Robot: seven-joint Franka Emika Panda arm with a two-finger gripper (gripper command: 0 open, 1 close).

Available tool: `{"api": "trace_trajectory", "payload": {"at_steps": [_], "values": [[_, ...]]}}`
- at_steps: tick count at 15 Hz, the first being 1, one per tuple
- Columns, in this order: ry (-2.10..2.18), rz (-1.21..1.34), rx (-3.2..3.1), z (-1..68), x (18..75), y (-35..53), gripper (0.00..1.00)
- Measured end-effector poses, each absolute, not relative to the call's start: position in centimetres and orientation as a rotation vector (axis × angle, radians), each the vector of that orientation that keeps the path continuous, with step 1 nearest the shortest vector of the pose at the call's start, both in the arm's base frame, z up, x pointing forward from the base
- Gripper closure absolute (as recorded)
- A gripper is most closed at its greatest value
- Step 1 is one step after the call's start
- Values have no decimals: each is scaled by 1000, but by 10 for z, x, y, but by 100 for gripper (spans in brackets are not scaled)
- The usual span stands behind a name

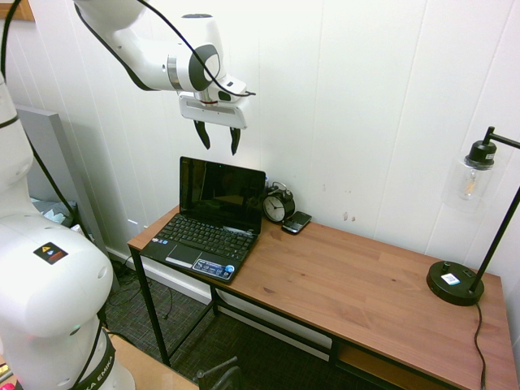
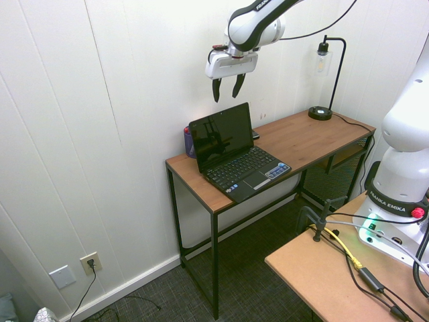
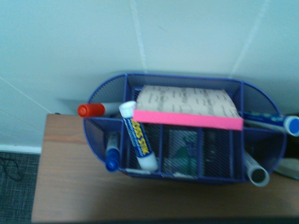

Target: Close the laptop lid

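Wooden desk point(image 1: 357, 276), upright laptop lid point(image 1: 221, 192), clear air beneath parted jaws.

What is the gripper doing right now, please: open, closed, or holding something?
Gripper: open and empty, hanging in the air above the upright laptop lid, not touching it.

The small black netbook point(image 1: 203, 236) is sitting at one end of the brown wooden desk point(image 1: 357, 280); the round twin-bell alarm clock point(image 1: 277, 206) is standing just beside its upright glossy black screen panel point(image 1: 221, 192); the black desk lamp point(image 1: 457, 280) is standing at the far end; the two-finger gripper point(image 1: 218, 136) is hanging above.
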State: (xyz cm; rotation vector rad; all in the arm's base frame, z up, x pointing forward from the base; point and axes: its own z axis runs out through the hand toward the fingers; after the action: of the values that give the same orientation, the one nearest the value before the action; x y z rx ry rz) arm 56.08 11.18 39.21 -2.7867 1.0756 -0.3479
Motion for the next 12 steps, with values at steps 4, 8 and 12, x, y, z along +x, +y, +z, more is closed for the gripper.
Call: {"api": "trace_trajectory", "payload": {"at_steps": [4,8,12], "values": [[1104,-363,-2775,346,594,126,100],[1157,-342,-2760,317,610,126,100],[1184,-337,-2749,315,610,126,100]]}}
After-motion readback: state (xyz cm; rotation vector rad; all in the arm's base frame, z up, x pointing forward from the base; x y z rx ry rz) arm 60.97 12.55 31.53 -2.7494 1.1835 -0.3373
